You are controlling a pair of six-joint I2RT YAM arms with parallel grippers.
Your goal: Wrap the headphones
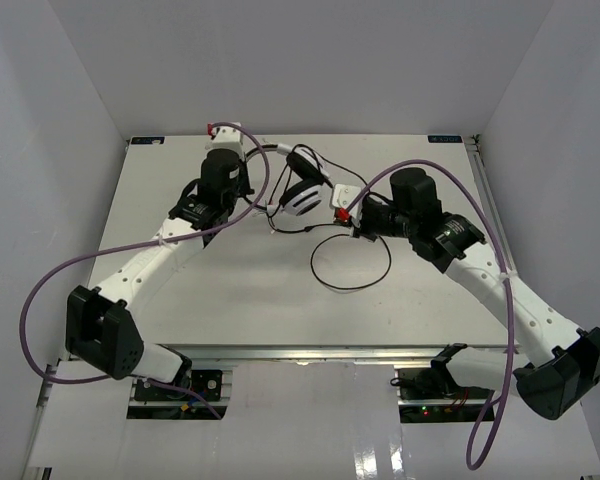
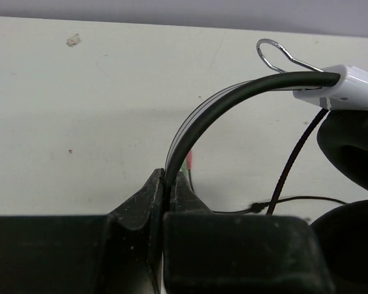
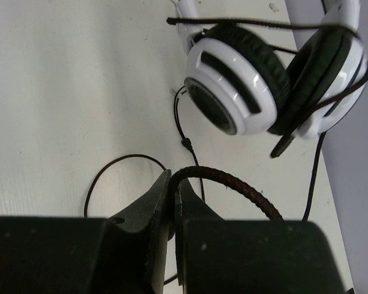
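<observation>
The white headphones (image 1: pixel 301 190) with black ear pads hang at the back middle of the table. My left gripper (image 1: pixel 250 200) is shut on their black headband (image 2: pixel 199 119), which arcs up from the jaws to a white ear cup arm (image 2: pixel 349 86). My right gripper (image 1: pixel 348 222) is shut on the thin black braided cable (image 3: pixel 233 180) just right of the ear cups (image 3: pixel 239 86). The cable (image 1: pixel 350 262) trails down into a loop on the table. Small coloured plugs (image 2: pixel 188 162) lie beyond the left jaws.
The white table (image 1: pixel 210 290) is bounded by white walls on three sides. Thick purple robot cables (image 1: pixel 40 290) arc off both arms, one on the right (image 1: pixel 500 300). The table's back edge (image 1: pixel 450 138) is close behind the headphones.
</observation>
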